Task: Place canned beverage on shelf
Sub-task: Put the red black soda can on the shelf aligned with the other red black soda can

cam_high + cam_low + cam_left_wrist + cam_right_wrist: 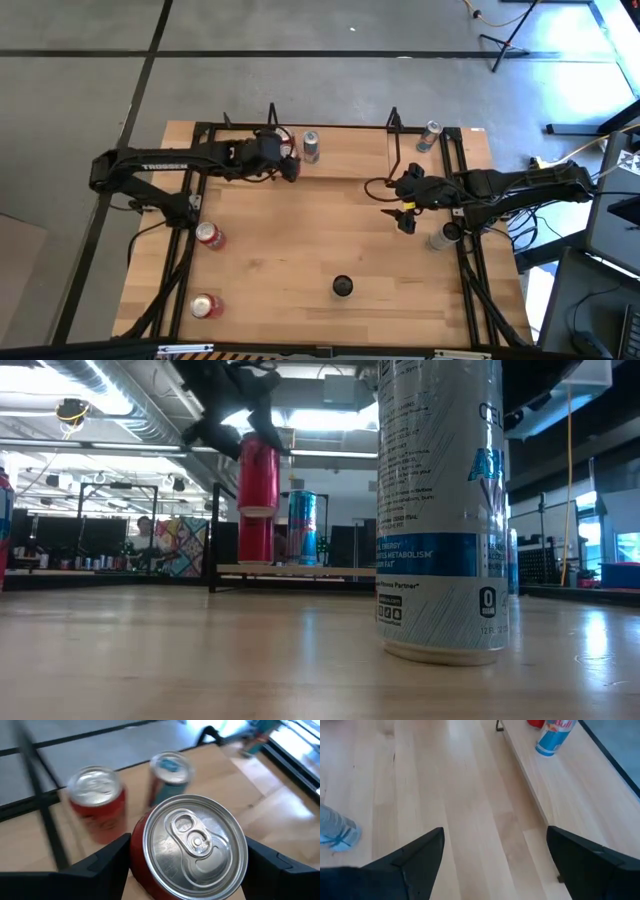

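Red can [189,851]: held in the left tool [283,158], lifted above the shelf [350,160] at the counter's far edge, toward the far-left corner; in the low view it hangs above another red can [255,540] already standing on the shelf floor.

Neighbours: a red can [97,807] and a blue-and-silver can [169,779] are seen just beyond the held one in the left wrist view; both stand upright on the shelf, close together.

Risk, collision: the held can could be lowered onto the standing red can's top, judging by the low view; either could be tipped or knocked into the blue-and-silver one. A clear spot beside them would be needed.

Risk, release: if the can is let go while tilted or above the floor, it may topple and roll.

Risk, frame: the thin rods of the shelf could be clipped by the dark fingers [100,867].

Left arm pose: stretched along the far edge from the left side, wrist over the shelf, tool closed around the can's sides.

Right arm pose: reached in from the right edge, the right tool [405,215] held over bare counter [470,820], fingers spread wide, nothing gripped.
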Tool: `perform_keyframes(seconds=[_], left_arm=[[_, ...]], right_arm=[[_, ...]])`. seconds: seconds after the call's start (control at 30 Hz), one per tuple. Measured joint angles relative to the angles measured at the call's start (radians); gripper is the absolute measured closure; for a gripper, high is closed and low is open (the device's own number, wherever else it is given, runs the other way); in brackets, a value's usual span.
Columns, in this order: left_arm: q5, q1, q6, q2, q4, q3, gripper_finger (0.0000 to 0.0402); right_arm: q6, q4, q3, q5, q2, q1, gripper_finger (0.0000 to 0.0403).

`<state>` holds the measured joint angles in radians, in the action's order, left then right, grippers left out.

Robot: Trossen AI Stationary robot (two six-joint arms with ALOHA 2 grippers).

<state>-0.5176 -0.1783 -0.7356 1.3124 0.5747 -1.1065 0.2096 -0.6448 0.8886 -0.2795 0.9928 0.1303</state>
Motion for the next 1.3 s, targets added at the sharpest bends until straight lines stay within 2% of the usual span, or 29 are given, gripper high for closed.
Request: perform_keyframes(seconds=[0.1,0.27,0.43,0.7,0.93,1.3], left_arm=[[-0.065,0.028,-0.068,0.023,0.020,0.000,0.0126],[-0.094,0.037,-0.155,0.096,0.013,0.000,0.0126],[-0.169,0.036,-0.271,0.167,0.024,0.000,0.0126],[-0.259,0.035,-0.435,0.220,0.020,-0.001,0.0126],[-0.279,0.030,-0.483,0.241,0.044,-0.001,0.0124],[-0.294,0.009,-0.477,0.265,0.068,-0.001,0.0119]], right_arm=[[-0.005,0.010,0.000,0.000,0.000,0.000,0.0061],[-0.008,0.012,0.000,0.001,0.000,0.000,0.0061],[-0.008,0.009,0.000,0.002,0.000,0.000,0.0061],[-0.008,0.008,0.000,0.002,0.000,0.000,0.0061],[-0.009,0.008,0.000,0.003,0.000,0.000,0.0061],[-0.009,0.008,0.000,0.020,0.000,0.000,0.0061]])
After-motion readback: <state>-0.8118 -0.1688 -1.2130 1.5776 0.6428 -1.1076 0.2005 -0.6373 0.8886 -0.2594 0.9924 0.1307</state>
